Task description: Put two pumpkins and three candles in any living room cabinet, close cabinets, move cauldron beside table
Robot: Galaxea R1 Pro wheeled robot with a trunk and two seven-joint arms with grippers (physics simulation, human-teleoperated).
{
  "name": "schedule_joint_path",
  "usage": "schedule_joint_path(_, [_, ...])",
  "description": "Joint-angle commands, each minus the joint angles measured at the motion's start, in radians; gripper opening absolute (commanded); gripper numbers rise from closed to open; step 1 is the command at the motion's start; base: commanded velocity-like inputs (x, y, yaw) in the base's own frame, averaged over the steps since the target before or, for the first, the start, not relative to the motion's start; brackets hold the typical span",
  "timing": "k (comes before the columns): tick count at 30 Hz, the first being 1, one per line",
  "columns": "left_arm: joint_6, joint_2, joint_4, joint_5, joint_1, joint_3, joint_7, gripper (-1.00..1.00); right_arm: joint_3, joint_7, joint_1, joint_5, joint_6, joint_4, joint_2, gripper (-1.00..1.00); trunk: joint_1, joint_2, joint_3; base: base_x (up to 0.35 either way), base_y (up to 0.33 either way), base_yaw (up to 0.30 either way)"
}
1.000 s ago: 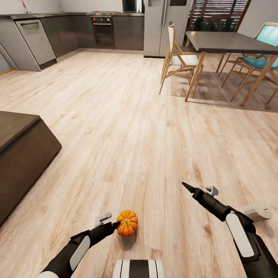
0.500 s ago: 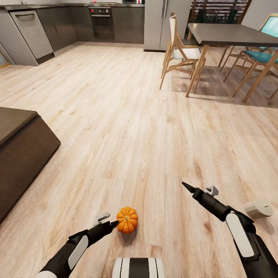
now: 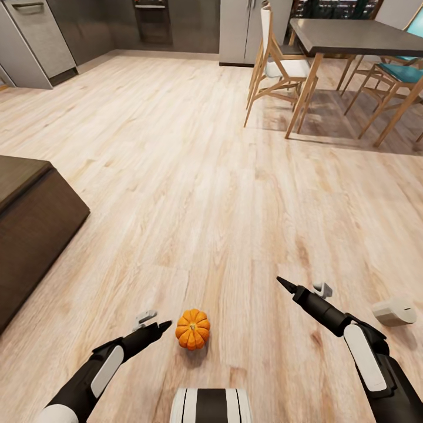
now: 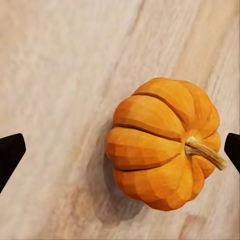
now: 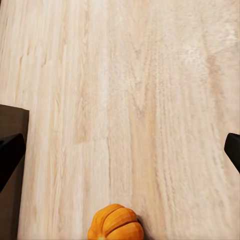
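Note:
One orange pumpkin (image 3: 192, 329) rests on the wood floor just ahead of my base. My left gripper (image 3: 156, 321) hangs open just left of it, a small gap from its side. In the left wrist view the pumpkin (image 4: 162, 142) lies between the black fingertips (image 4: 10, 154), untouched. My right gripper (image 3: 300, 286) is open and empty over bare floor, right of the pumpkin (image 5: 116, 225). A pale candle (image 3: 393, 312) lies on its side on the floor beyond the right arm. The dark brown cabinet (image 3: 32, 229) stands at the left, with its fronts out of sight.
A dining table (image 3: 352, 36) with wooden chairs (image 3: 276, 67) stands at the far right. Grey kitchen units (image 3: 41, 38) and a fridge (image 3: 238, 29) line the back. Open wood floor (image 3: 194, 176) stretches between them and me. My base (image 3: 210, 405) shows at the bottom edge.
The camera has tilted down, so the room has slid up in the picture. My left gripper has drawn a little left, away from the pumpkin's side. The right arm holds still.

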Motion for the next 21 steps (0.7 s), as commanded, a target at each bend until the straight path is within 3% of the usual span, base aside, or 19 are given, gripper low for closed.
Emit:
schedule_joint_path(1, [0.004,0.000,-0.002,0.009,0.000,-0.003,0.001,1.00,-0.002,0.001,0.000,-0.005,0.008,0.000,0.000,1.00,0.000,0.000,-0.001,0.000,0.000,0.000])
schedule_joint_path(21, [0.005,0.002,-0.002,0.011,0.000,-0.006,0.002,1.00,-0.002,0.001,0.000,-0.005,0.008,0.000,0.000,1.00,0.000,0.000,0.006,0.042,-0.033,-0.052])
